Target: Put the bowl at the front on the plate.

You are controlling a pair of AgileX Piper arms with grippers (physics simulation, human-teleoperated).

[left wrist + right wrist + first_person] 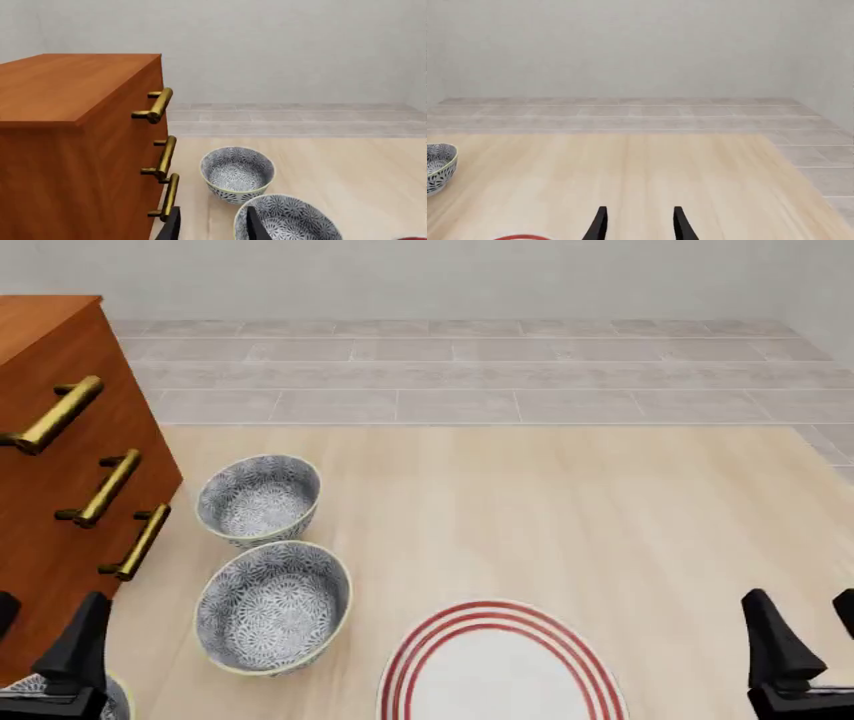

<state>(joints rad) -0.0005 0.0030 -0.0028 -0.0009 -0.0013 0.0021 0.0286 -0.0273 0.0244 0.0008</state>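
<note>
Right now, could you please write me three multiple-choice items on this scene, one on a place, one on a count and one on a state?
1. In the front view, where does the large white plate with red rings lie relative to the middle patterned blue-and-white ceramic bowl?
A. To its right
B. To its left
C. Behind it

2. How many brass handles show on the brown wooden drawer cabinet?
A. One
B. Three
C. Five

3. What is the state of the right claw?
A. Shut on a bowl
B. Shut on the plate
C. Open, holding nothing

Answers:
1. A, since the plate sits right of that bowl, apart from it.
2. B, since three handles line the cabinet's face in the front view.
3. C, since the right wrist view shows bare table between its spread fingers.
</note>
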